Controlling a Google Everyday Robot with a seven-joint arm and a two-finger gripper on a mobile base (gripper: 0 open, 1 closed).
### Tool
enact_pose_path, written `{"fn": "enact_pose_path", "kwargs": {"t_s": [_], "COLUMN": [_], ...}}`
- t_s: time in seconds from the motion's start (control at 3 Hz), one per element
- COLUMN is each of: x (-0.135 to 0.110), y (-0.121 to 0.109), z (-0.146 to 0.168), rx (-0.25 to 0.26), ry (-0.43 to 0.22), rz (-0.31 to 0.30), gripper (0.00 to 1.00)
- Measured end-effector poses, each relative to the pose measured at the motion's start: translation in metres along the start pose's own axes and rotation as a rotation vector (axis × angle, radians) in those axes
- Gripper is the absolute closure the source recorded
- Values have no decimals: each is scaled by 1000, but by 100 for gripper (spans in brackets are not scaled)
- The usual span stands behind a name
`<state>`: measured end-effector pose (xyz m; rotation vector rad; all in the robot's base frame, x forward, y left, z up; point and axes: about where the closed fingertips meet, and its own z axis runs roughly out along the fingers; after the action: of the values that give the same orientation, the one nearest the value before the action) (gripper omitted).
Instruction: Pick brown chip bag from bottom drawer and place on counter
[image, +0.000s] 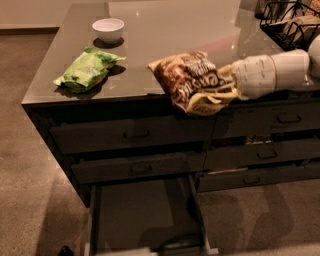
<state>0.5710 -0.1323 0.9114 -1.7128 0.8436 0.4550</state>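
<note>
The brown chip bag (192, 82), dark brown above and tan-yellow below with white lettering, hangs in the air at the counter's front edge, at counter height. My gripper (231, 85) is shut on the bag's right end, and the white arm reaches in from the right. The counter (165, 35) is glossy grey-brown and lies just behind the bag. The bottom drawer (145, 217) is pulled open below, its flat dark floor bare.
A light-green bag (86, 70) lies on the counter's left front part. A white bowl (108, 29) stands behind it. A black wire basket (290, 22) sits at the counter's far right. Closed drawers with bar handles (136, 135) face the front.
</note>
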Motion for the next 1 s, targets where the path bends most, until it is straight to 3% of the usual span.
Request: {"fn": "enact_pose_path", "kwargs": {"t_s": [0.33, 1.0], "x": [-2, 11], "y": [-50, -109], "z": [3, 16], "rx": [97, 269], "ry": [12, 52], "rz": [30, 93], "gripper": [100, 100]}}
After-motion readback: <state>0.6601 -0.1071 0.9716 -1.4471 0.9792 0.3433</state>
